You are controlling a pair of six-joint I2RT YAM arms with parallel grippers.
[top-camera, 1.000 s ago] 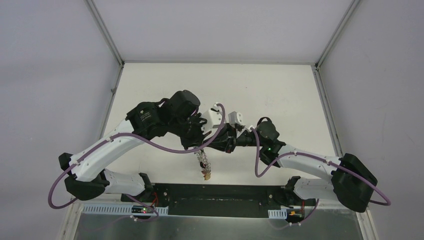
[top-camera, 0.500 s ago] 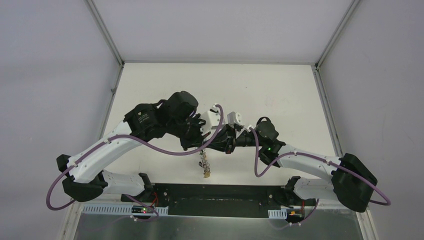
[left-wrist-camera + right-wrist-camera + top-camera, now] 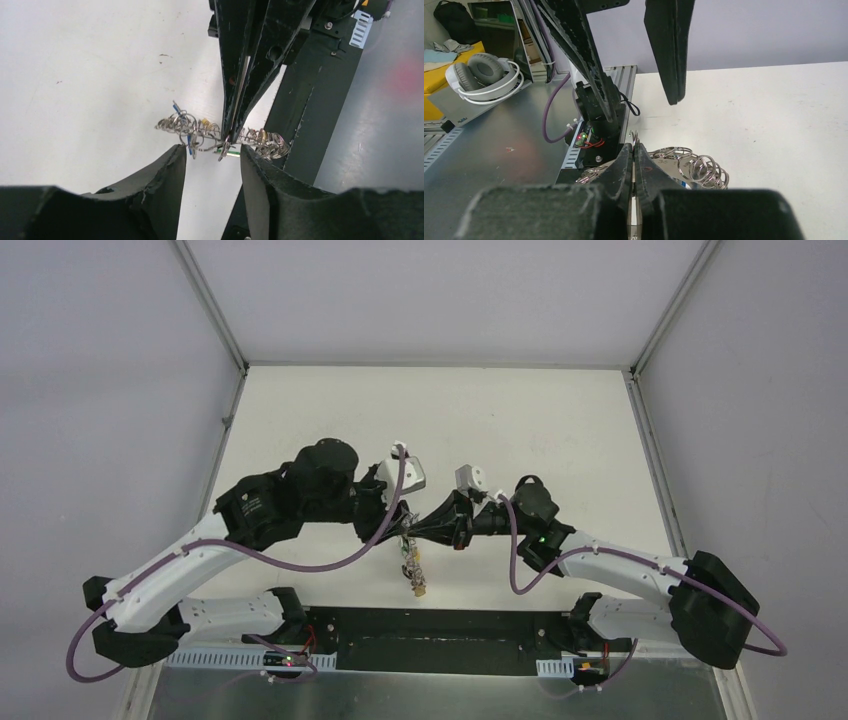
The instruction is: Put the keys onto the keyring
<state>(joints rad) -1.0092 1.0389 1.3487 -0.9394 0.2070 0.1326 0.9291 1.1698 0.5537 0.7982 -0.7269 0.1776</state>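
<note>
The keyring point(image 3: 260, 140) is a silvery bunch of small rings and keys held above the table. My right gripper point(image 3: 634, 147) is shut on it, its closed fingers point(image 3: 235, 90) coming down from the top of the left wrist view. A blue-tagged key point(image 3: 190, 143) and a green tag point(image 3: 231, 154) hang under the bunch, between my left fingertips. My left gripper point(image 3: 212, 152) is open just below and touches nothing. From above, the keyring point(image 3: 413, 562) dangles from my right gripper point(image 3: 410, 532), with my left gripper point(image 3: 392, 523) just to its left.
The white table point(image 3: 520, 420) has grey walls on three sides. A black base plate point(image 3: 450, 625) and a metal shelf point(image 3: 400, 695) lie along the near edge under the arms. White headphones point(image 3: 486, 75) rest off the table beyond the shelf.
My left gripper has opened and risen a little, off the keyring. My right gripper has stayed shut on the keyring, which still hangs in the same spot.
</note>
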